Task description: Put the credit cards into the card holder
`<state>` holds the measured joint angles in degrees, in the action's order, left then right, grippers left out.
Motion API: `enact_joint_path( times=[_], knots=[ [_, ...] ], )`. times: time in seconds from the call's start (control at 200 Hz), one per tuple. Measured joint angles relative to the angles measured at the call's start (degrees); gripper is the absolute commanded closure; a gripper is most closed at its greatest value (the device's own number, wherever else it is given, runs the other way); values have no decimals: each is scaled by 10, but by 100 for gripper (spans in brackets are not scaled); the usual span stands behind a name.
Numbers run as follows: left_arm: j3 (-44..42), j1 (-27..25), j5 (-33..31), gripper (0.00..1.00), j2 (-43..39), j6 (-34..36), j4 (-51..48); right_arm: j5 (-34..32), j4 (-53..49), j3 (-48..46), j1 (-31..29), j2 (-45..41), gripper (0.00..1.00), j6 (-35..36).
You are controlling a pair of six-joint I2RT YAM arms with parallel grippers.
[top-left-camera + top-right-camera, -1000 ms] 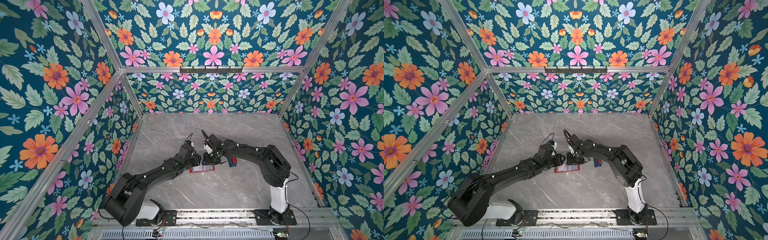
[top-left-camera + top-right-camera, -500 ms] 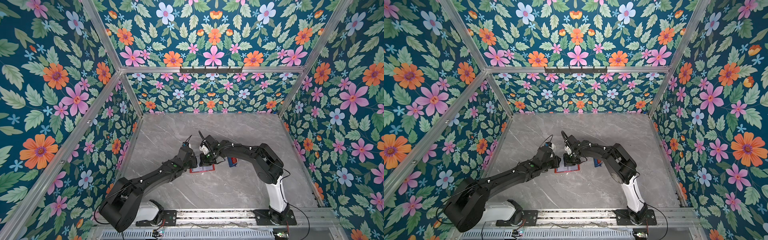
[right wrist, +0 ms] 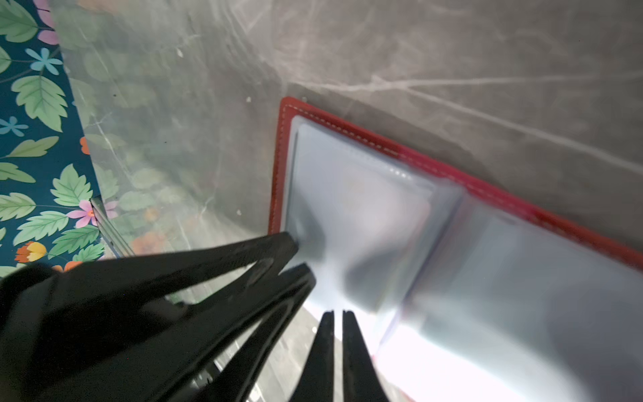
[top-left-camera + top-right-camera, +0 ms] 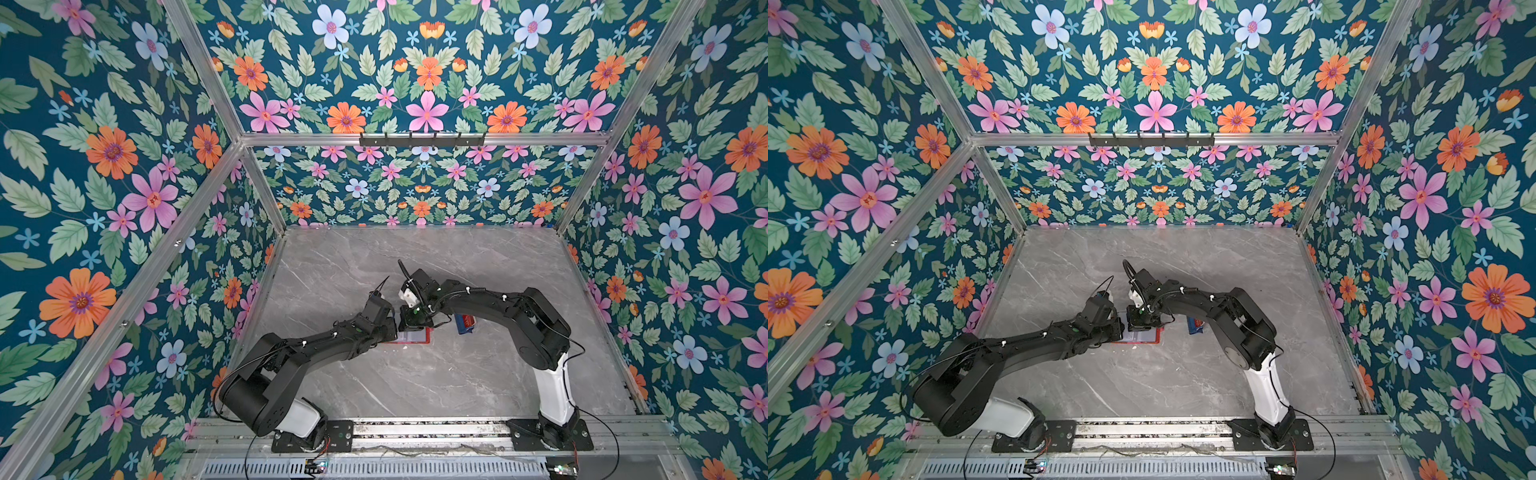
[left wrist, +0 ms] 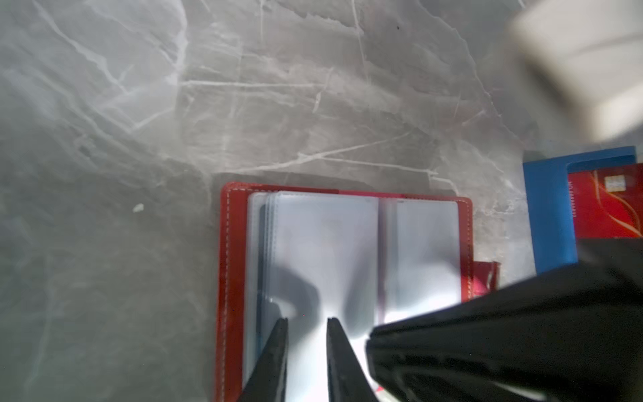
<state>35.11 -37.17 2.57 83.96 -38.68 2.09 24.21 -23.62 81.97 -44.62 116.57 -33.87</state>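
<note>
Grey table [image 4: 415, 386] w/ both arms bent in over its middle. The card holder [image 4: 417, 337] lay open flat there, clear sleeves [image 5: 323, 250] up, btwn the two wrists. A blue tray [image 5: 549, 215] sat just beside it w/ the red card [image 5: 605, 212] inside, not yet loaded. On the left gripper [image 5: 307, 322] the fingers stood a little apart, tips at the sleeves; can't tell if one was pinched. On the right gripper [image 3: 338, 315] they were nearly together, thin slit, nothing visible btwn. Risks, IMO: the grippers were v. close & could collide. Thin slick sleeves might slip free or flop shut, or the light holder might drag, closing the pocket before a card arrives.
</note>
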Motion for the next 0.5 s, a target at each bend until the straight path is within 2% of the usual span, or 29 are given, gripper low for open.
enact_joint_path(
  times=[0.255, 0.495],
  knots=[
    [57, -23, 21, 73, -47, 16, -35, -83, -23, -47, 7, -94, 83, 11],
    [135, -64, 36, 67, 8, 28, -47, -165, -74, -100, 45, -183, 76, 31]
  ],
)
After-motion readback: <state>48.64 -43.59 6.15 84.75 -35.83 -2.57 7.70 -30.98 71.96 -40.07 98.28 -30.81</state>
